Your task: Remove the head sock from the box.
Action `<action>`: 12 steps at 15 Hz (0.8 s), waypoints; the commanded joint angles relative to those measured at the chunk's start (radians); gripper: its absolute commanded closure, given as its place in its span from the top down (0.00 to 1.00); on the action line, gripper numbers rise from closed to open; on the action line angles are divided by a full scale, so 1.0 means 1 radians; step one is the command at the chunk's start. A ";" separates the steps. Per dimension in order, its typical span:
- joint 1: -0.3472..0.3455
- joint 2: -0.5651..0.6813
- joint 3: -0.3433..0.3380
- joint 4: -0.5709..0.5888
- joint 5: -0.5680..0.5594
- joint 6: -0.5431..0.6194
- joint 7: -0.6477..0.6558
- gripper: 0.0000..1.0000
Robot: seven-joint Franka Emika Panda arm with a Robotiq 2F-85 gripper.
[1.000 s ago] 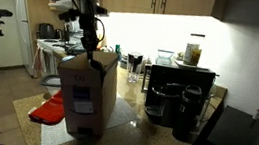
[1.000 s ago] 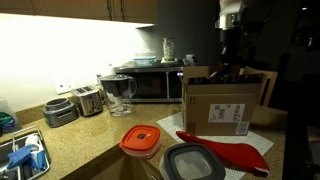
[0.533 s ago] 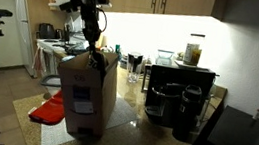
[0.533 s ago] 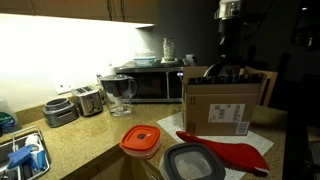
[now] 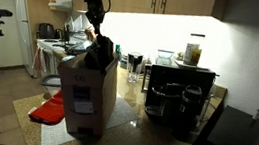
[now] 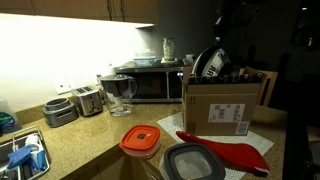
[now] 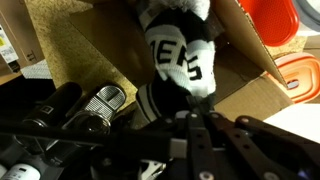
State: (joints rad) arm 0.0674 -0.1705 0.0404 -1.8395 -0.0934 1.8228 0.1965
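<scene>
The box [image 5: 85,99] is a tall brown carton with open top flaps and a white label, and it shows in both exterior views [image 6: 224,112]. My gripper [image 5: 96,25] hangs above its opening and is shut on the head sock [image 5: 100,52]. The sock is a limp black, grey and white fabric piece that dangles at the level of the box's rim [image 6: 208,64]. In the wrist view the sock [image 7: 181,62] hangs from my fingers [image 7: 197,122] over the box's cardboard inside [image 7: 90,48]. Its lower end is still about level with the flaps.
A red cloth [image 5: 48,110] lies beside the box [image 6: 226,156]. Black coffee machines [image 5: 176,103] stand close to it. A microwave [image 6: 150,85], pitcher [image 6: 118,93], toaster [image 6: 88,100] and two lidded containers [image 6: 141,141] [image 6: 195,163] are on the counter.
My gripper has risen from the box opening. The head sock has come up with it and now hangs in view above the rim.
</scene>
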 commanded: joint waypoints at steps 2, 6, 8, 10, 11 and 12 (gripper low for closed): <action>-0.004 0.011 0.011 0.073 0.031 -0.035 -0.055 0.00; -0.001 0.022 0.018 0.126 0.038 -0.047 -0.072 0.00; 0.001 0.030 0.022 0.156 0.040 -0.055 -0.085 0.00; 0.002 0.036 0.026 0.187 0.045 -0.062 -0.094 0.00; 0.004 0.039 0.028 0.204 0.049 -0.066 -0.101 0.00; 0.005 0.042 0.029 0.220 0.053 -0.070 -0.108 0.00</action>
State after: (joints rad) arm 0.0713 -0.1485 0.0681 -1.6843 -0.0745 1.7921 0.1416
